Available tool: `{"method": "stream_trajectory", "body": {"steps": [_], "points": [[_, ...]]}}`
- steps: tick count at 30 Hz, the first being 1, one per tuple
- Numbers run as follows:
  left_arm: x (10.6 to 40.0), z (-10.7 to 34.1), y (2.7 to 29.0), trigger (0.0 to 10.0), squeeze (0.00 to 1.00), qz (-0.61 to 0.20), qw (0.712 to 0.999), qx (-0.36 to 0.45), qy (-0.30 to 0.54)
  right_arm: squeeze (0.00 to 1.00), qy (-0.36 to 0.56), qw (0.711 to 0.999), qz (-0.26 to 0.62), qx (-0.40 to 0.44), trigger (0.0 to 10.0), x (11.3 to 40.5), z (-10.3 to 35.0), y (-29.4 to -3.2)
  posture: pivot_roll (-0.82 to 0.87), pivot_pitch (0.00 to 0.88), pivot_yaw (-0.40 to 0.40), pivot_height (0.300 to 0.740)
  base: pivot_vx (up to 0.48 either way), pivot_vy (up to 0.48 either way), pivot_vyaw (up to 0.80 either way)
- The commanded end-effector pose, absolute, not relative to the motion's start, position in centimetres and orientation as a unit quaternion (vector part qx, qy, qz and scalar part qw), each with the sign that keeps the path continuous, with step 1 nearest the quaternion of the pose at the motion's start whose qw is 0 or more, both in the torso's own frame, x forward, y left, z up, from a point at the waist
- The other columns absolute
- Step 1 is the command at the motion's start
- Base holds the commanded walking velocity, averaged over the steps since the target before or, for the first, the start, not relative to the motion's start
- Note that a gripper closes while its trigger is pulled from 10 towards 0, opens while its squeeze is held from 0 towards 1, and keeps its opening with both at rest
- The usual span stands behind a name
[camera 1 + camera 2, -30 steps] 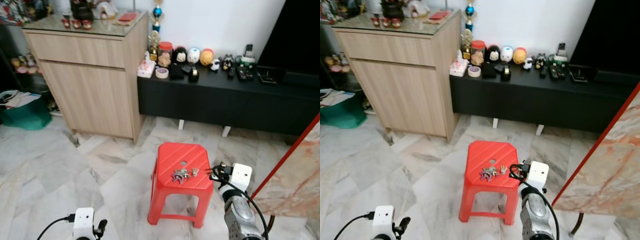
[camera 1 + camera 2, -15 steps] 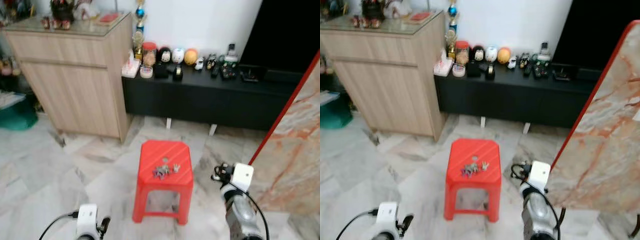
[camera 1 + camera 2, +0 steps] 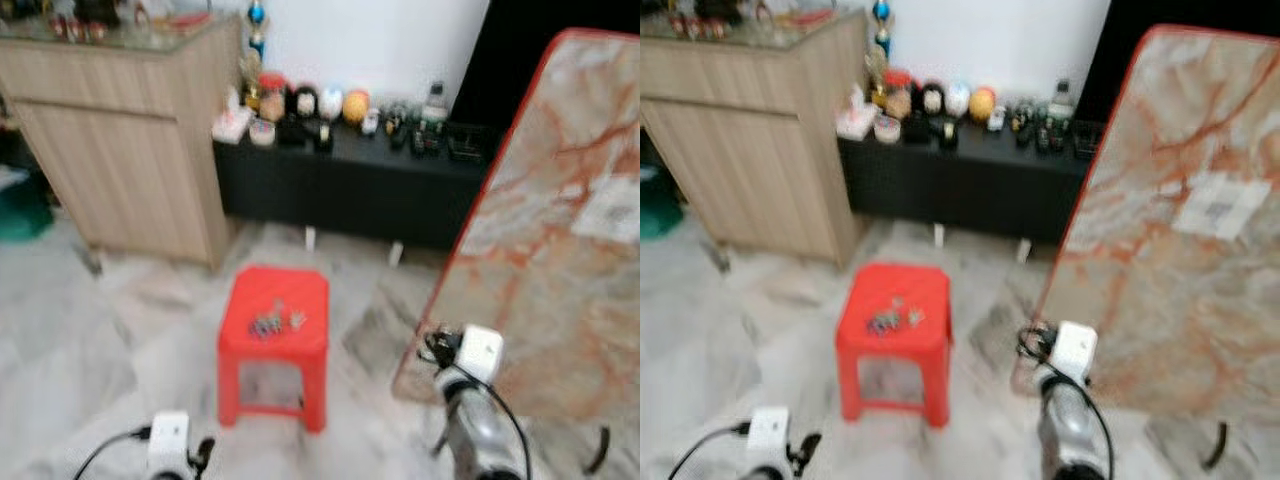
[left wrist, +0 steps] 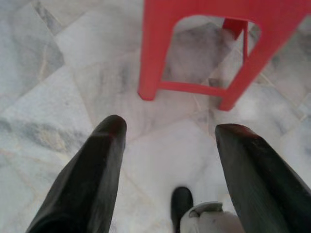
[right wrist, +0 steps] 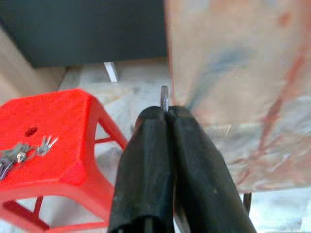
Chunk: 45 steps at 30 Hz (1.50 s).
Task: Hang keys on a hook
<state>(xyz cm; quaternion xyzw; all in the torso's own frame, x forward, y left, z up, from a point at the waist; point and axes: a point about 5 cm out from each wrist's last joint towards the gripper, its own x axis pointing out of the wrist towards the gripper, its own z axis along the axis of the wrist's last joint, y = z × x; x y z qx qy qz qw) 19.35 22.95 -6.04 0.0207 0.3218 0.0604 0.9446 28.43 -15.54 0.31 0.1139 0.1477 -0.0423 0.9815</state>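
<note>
wooden cabinet (image 3: 120, 150): stands at the far left against the wall, small things on its glass top, too blurred to name.
left gripper (image 4: 167, 145): hangs low over the marble floor (image 3: 60, 330), just short of the stool's legs; its fingers (image 4: 92, 179) are spread wide with nothing between them.
black low table (image 3: 350, 185): runs along the wall beside the cabinet, carrying a row of jars, round toy heads and remotes.
red stool (image 3: 275, 335): stands on the floor in the middle, in front of the black table.
keys (image 3: 277, 322): lie in a small bunch on the stool's seat, near its middle, touched by neither gripper.
right gripper (image 5: 167, 119): held low to the right of the stool and apart from it; its fingers (image 5: 146, 165) are pressed together, with a thin metal sliver showing at the tips that i cannot make out.
marbled board (image 3: 540, 220): red-edged, leans upright at the right, just behind the right gripper.
</note>
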Motion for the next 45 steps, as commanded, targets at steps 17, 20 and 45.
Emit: {"method": "stream_trajectory", "body": {"steps": [17, 20, 45], "points": [[19.4, -6.2, 22.4, 10.0, 0.00, 0.063, 0.943, 0.014, 0.326, 0.00, 0.104, 0.986, -0.095, 0.093, 10.0, 29.2, 1.9, -17.9, 0.10, 0.000, -0.059, 0.740, 0.000, -0.079, 0.00], [19.3, -6.3, 22.4, 10.0, 0.00, 0.062, 0.943, 0.013, 0.328, 0.00, 0.078, 0.986, -0.126, 0.079, 10.0, 29.6, 2.8, -18.6, 0.10, 0.000, -0.059, 0.740, 0.000, 0.000, 0.00], [19.7, -6.1, 22.0, 10.0, 0.00, 0.057, 0.945, 0.013, 0.322, 0.00, -0.079, 0.972, -0.206, -0.078, 10.0, 33.2, 10.2, -20.8, 0.10, 0.000, -0.057, 0.740, 0.000, 0.000, 0.00]]}}
